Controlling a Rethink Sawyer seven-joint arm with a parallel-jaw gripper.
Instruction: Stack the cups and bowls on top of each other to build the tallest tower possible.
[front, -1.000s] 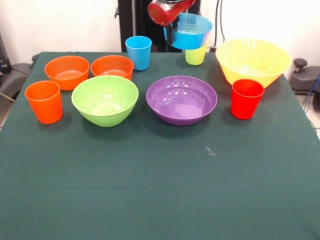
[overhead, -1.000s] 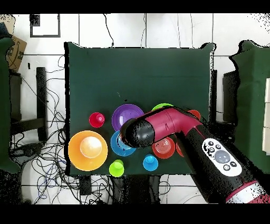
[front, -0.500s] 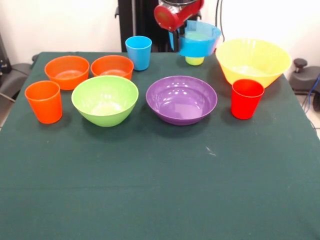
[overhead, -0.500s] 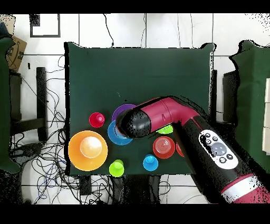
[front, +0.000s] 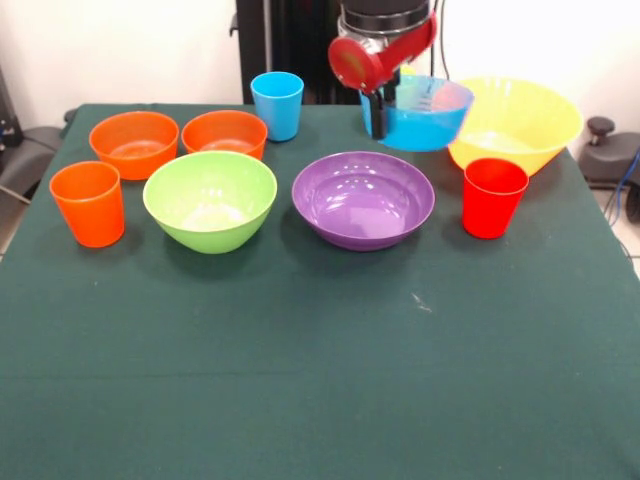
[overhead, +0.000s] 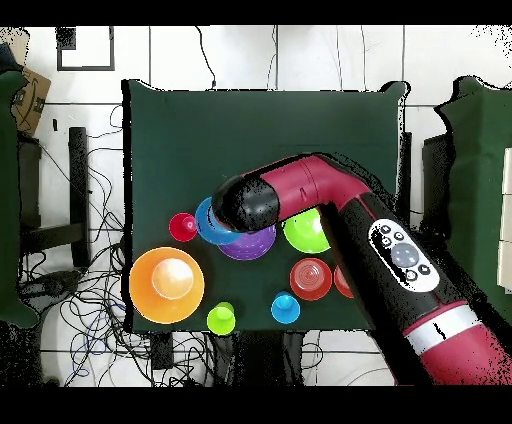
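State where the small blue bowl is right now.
In the front view, the small blue bowl hangs from the gripper above the table, between purple bowl and yellow bowl.

Sawyer arm (overhead: 400, 270), red with black joints, reaching from the base edge diagonally over the tabletop (overhead: 270, 130) in the overhead view, its grey control panel facing up. Rounded black-and-red wrist housing (overhead: 247, 203) at the end of the forearm, directly above the gripper. In the front view the arm descends from the top edge; a red disc-shaped wrist cap (front: 352, 64) faces the camera. The gripper (front: 379, 108) points downward beneath it, dark fingers closed on the near-left rim of the small blue bowl (front: 425, 112), which hangs raised, slightly tilted
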